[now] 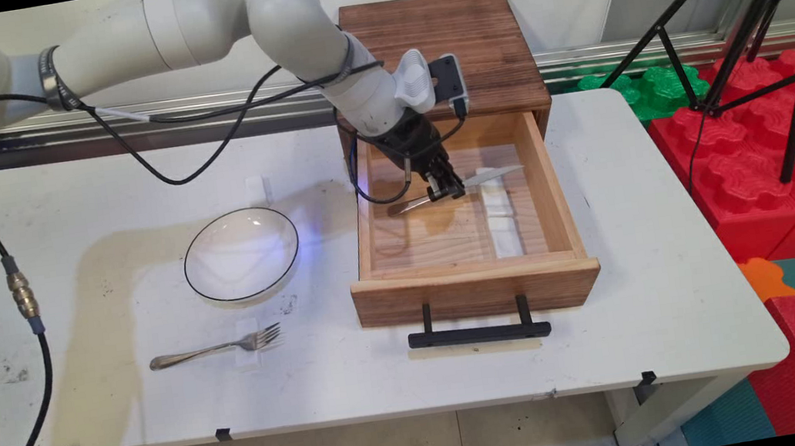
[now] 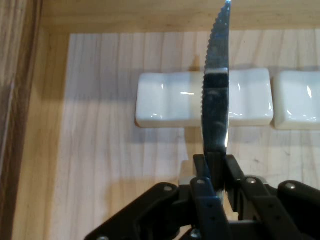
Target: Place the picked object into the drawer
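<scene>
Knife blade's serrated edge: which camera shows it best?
The hand view: the knife fills the frame, teeth clear, above the tool. The main view shows the whole knife held over the drawer, teeth unreadable.

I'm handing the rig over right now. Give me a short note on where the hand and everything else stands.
Hand: shut on a serrated knife, held over the open wooden drawer, blade above the white rests on the drawer floor.
On the table, left of the drawer: a white bowl, and nearer the front edge a fork, both untouched by the hand.
Knife is not set down.
</scene>
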Action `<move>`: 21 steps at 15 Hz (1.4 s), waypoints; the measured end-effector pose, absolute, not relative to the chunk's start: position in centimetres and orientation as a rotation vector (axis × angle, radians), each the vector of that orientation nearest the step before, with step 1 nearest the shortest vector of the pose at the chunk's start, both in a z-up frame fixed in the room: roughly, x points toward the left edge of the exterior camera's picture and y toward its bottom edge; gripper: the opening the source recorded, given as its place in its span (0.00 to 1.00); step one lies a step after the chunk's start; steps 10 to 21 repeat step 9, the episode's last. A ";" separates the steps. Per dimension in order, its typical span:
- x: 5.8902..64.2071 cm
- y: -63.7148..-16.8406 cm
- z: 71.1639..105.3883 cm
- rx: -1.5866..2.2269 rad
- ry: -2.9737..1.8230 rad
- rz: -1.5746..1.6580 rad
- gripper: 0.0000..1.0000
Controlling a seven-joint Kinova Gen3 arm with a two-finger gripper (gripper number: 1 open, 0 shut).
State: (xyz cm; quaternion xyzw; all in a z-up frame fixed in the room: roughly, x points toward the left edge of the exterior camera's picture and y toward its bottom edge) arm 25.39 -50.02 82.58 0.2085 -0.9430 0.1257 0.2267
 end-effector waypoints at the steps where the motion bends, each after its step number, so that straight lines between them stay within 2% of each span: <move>1: 25.3 -50.1 82.5 0.573 -2.600 0.345 0.00; 2: 25.2 -50.1 82.3 0.572 -2.600 0.344 0.00; 3: 25.1 -50.1 82.2 0.572 -2.600 0.344 1.00; 21: 25.0 -50.1 82.2 0.588 -2.588 0.370 1.00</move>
